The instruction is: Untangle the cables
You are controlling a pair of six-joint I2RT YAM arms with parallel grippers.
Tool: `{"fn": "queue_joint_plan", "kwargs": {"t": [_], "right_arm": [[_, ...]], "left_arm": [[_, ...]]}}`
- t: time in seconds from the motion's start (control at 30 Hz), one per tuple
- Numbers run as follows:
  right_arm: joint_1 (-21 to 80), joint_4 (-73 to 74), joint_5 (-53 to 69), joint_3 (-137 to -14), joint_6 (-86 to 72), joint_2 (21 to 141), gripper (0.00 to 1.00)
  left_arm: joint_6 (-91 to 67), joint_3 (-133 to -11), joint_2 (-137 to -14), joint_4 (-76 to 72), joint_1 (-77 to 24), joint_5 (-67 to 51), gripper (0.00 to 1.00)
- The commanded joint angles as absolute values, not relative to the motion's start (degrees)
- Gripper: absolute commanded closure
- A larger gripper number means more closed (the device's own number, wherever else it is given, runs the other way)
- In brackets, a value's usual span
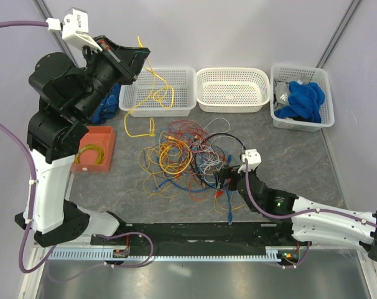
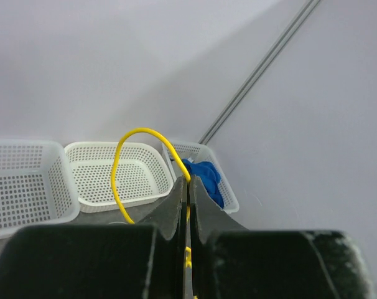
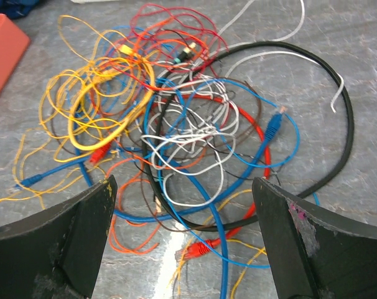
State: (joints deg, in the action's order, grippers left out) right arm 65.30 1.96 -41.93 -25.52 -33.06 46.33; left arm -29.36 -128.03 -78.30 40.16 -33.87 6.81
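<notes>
Left pincer (image 2: 188,208) raised high, clenched on yellow wire (image 2: 142,129); wire trails over white basket (image 1: 176,70) toward worktop (image 1: 288,156); cable jumble (image 1: 188,159) mid-worktop; right pincer (image 3: 185,212) released, low over it; risk: wire snags rim, drags basket.

Overhead and close right-wrist views share the cables (image 1: 176,156).

Multicoloured cables (image 1: 176,157), white perforated baskets (image 1: 232,108)

Robot lab booth: bare white walls (image 1: 238,31) enclose a table (image 1: 300,168).
</notes>
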Motion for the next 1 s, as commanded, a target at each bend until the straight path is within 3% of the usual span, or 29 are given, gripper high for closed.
{"fn": "queue_joint_plan", "kwargs": {"t": [0.0, 0.27, 0.4, 0.77, 0.97], "right_arm": [[65.4, -3.4, -39.5, -28.0, -29.5, 45.4, 0.02], [65.4, -3.3, -39.7, -28.0, -29.3, 45.6, 0.02], [65.4, -3.4, -39.9, -26.1, -30.2, 44.8, 0.02], [65.5, -3.3, -39.6, -24.7, -30.4, 42.4, 0.02], [65.4, -5.7, -38.3, -23.0, -30.8, 43.2, 0.02]], "left_arm": [[-25.2, -130.5, -82.3, 43.5, -33.9, 4.8, 0.98], [-24.3, -124.8, -84.6, 50.4, -33.1, 17.3, 0.98], [-25.5, -122.6, -85.1, 50.6, -29.9, 17.8, 0.98], [-25.2, -130.2, -87.1, 51.4, -23.8, 25.1, 0.98], [-26.4, -129.3, -88.3, 57.4, -15.2, 30.1, 0.98]]}}
